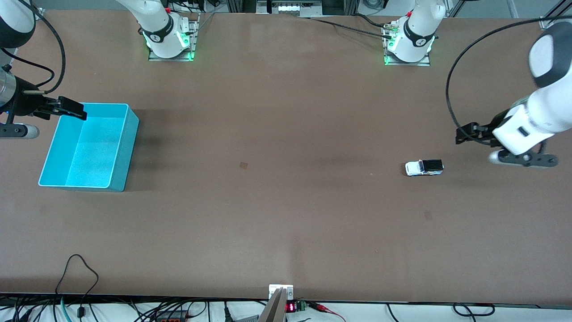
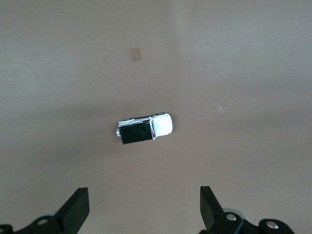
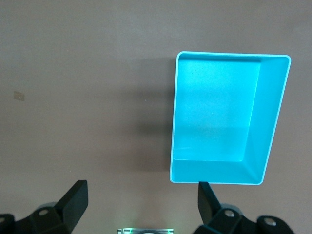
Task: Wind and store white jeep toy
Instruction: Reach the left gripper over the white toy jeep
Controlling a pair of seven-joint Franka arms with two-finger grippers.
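The white jeep toy [image 1: 424, 167] stands on its wheels on the brown table toward the left arm's end, its black ribbed roof facing up. In the left wrist view the jeep [image 2: 145, 128] lies ahead of the jaws, untouched. My left gripper [image 1: 464, 133] hangs open over the table beside the jeep, nothing between its fingers [image 2: 78, 207]. The teal bin [image 1: 94, 152] sits empty at the right arm's end. My right gripper [image 1: 71, 108] hovers open over the bin's rim, and the bin [image 3: 219, 117] fills much of the right wrist view.
The two arm bases [image 1: 170, 40] [image 1: 409, 42] stand along the table's edge farthest from the front camera. Two small square marks [image 1: 243, 165] [image 1: 428, 215] show on the tabletop. Cables [image 1: 80, 277] trail at the edge nearest the front camera.
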